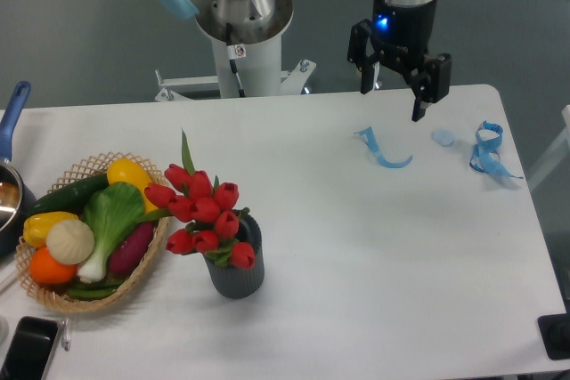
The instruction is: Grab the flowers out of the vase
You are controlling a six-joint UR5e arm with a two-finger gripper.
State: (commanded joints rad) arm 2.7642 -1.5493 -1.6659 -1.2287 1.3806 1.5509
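The flowers (203, 211), a bunch of red tulip buds with green leaves, stand in the vase (237, 275), a short dark grey ribbed cylinder near the table's front left. My gripper (392, 102) hangs open far off at the back right, above the table's far edge, with nothing between its fingers. Its two dark fingers point down and stand well apart.
A wicker basket (89, 295) of vegetables sits just left of the vase, touching the tulips' leaves. Blue ribbon scraps (385, 154) (486, 150) lie under and right of the gripper. A pan (11, 186) and a phone (28, 346) are at the left edge.
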